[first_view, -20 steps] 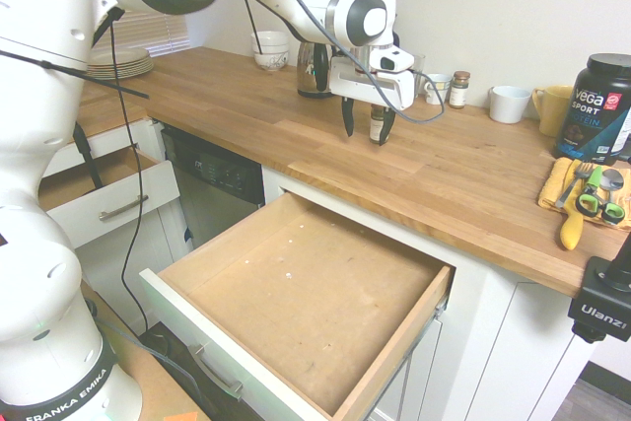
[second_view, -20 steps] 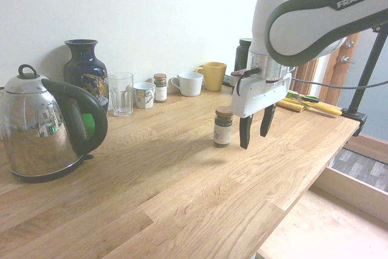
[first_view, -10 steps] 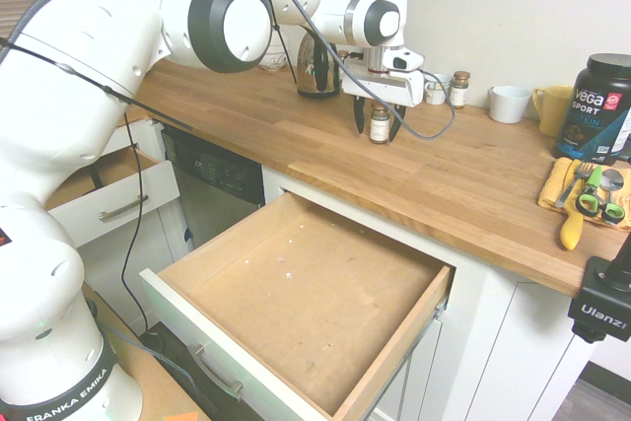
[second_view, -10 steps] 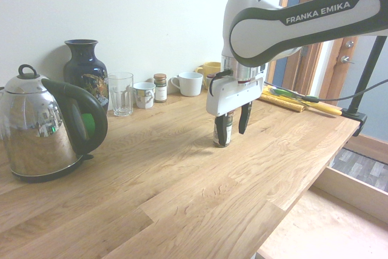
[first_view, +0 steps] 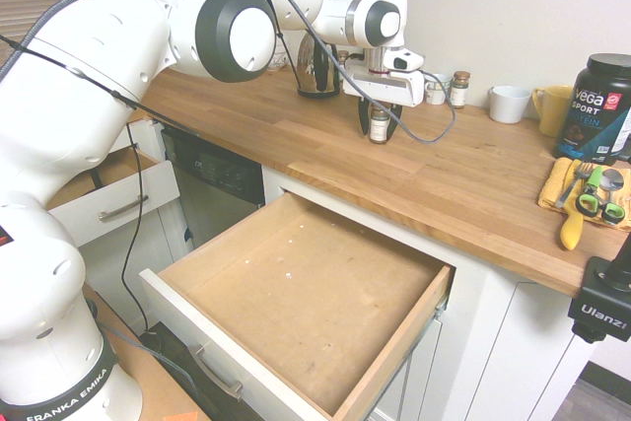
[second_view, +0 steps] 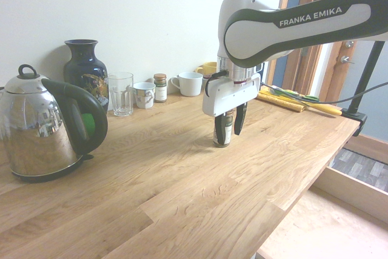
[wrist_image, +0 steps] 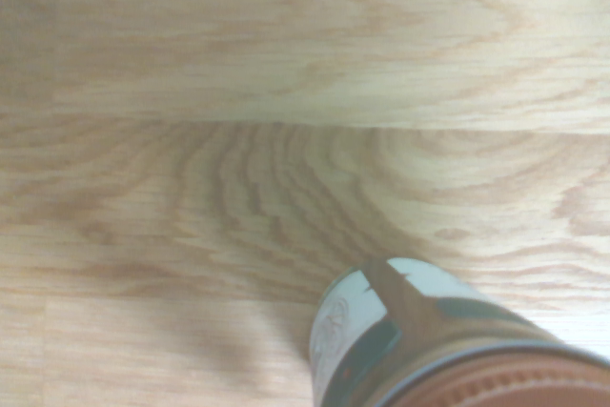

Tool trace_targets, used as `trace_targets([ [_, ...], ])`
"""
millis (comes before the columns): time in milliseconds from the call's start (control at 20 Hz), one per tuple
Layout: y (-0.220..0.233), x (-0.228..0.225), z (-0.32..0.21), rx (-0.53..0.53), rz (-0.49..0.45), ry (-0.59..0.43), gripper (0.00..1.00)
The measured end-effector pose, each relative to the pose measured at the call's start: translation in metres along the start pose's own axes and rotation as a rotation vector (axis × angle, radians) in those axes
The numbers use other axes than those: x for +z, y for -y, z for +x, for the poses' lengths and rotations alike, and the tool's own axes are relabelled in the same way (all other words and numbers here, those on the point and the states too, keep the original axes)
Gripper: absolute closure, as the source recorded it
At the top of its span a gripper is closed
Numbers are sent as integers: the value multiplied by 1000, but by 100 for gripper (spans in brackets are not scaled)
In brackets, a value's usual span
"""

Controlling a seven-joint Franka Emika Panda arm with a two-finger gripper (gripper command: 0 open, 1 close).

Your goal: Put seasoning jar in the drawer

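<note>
The seasoning jar [first_view: 379,125], clear glass with a brown lid and white label, stands upright on the wooden counter [first_view: 463,184] behind the drawer. My gripper [first_view: 379,122] is lowered over it, one dark finger on each side, still open with a little room showing. The second exterior view shows the same straddle of the jar [second_view: 225,131] by the gripper [second_view: 228,127]. In the wrist view the jar [wrist_image: 419,350] rises close from the bottom edge. The wide drawer [first_view: 296,293] is pulled out, and its bare wooden bottom holds nothing.
A steel kettle [second_view: 42,131], dark vase [second_view: 85,71], glass [second_view: 120,93], small cup [second_view: 144,94] and another brown-lidded jar [second_view: 160,87] line the wall. Mugs [first_view: 509,104], a black tub [first_view: 599,105] and a yellow cloth with utensils [first_view: 582,194] sit right. A smaller drawer [first_view: 108,199] stands open left.
The gripper moved from beside the jar to over it, so its fingers now straddle the jar. The jar has not moved.
</note>
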State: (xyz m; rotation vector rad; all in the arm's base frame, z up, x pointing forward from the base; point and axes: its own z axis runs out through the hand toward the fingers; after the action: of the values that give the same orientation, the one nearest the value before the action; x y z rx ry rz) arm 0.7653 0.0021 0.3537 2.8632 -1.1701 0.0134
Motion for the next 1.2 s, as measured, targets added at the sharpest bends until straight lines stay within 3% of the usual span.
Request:
trace_targets([
  [1200,-34,5,-28,11,6,-6,100],
])
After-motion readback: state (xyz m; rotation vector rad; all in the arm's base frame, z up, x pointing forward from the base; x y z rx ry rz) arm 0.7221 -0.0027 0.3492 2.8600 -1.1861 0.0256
